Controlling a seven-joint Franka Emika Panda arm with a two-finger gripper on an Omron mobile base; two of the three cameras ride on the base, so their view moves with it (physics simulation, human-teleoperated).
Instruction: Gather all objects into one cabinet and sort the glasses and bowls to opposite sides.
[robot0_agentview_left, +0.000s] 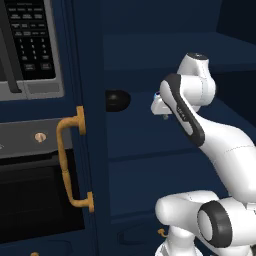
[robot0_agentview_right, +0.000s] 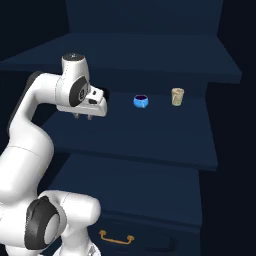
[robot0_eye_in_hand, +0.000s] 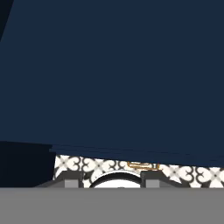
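Flanking the gripper, black bowl, blue cup

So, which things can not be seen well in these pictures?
- Black bowl: left base view, its left edge is cut by the cabinet wall.
- Gripper: right base view, fingers too small to judge the jaws.
- Blue cup and beige cup: right base view, too small for detail.

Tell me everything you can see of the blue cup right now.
The blue cup is short, round and bright blue with a dark inside, glossy like glazed ceramic. It stands upright on a navy cabinet shelf, apart from the beige cup to its right. The gripper hangs to its left, not touching it.
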